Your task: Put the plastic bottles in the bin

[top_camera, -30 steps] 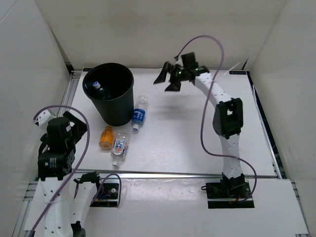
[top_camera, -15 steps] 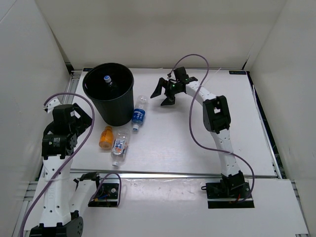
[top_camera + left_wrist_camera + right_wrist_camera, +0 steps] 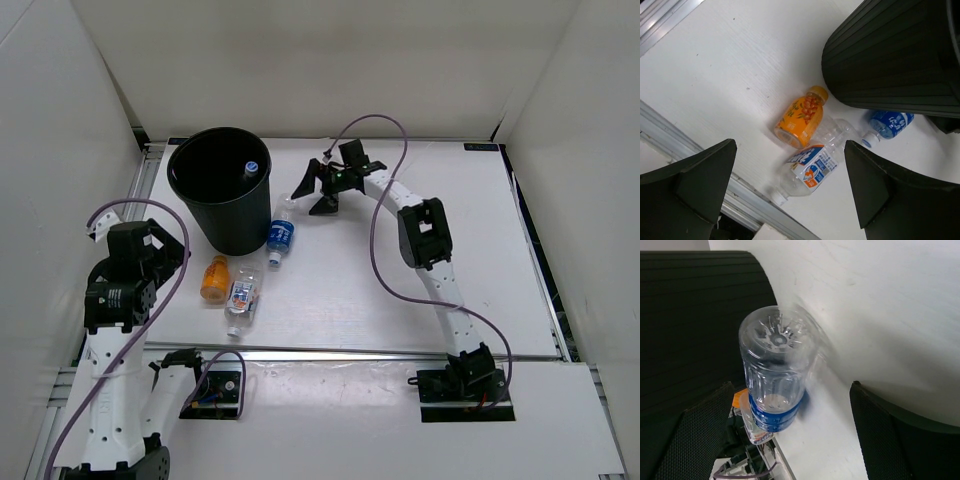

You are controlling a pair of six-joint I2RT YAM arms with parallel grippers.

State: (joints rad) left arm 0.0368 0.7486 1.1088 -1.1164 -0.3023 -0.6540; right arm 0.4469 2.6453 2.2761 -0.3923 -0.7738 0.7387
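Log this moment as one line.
bin: one bottle inside | table: blue-label bottle, orange bottle, tricolor-label bottle lying | left gripper: open, empty | right gripper: open, facing blue-label bottle's base

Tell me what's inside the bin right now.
One bottle shows inside the bin, its blue cap near the right inner wall. The rest of the floor is in dark shadow, so anything else there is hidden.

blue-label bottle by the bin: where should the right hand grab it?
Grip the blue-label bottle across its clear ribbed body near the base, right hand coming from above. It lies on its side; the bin sits close beside its label end, so the base end likely leaves more room.
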